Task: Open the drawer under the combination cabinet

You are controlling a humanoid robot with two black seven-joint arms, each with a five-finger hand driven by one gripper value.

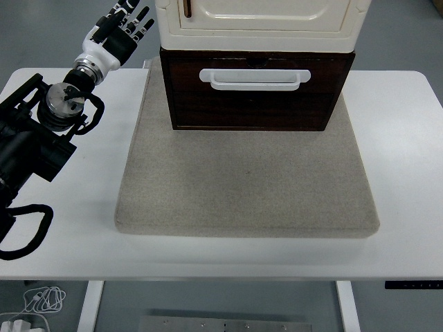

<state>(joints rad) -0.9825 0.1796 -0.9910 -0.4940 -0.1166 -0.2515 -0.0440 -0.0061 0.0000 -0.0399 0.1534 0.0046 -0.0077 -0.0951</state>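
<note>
Right, from the head view I have the combination cabinet (259,17) at the far middle of the white table (408,138), cream-coloured with a small reddish handle on its door. Under it sits the dark brown drawer (256,104), its front facing me and shut. A white bar handle (255,79) runs across the upper part of the drawer front. Both stand on the far edge of a grey felt mat (246,187) that covers the middle of the table.

My left hand (119,34) is up at the far left, just beside the cabinet's left side and apart from it. Its fingers are extended and loosely spread, gripping nothing. It is well clear of the drawer handle. The black left arm (34,142) comes in from the left edge over the table, with a loop of black cable (31,232) hanging near the edge.

Some white cables (41,301) lie on the floor at near left.
</note>
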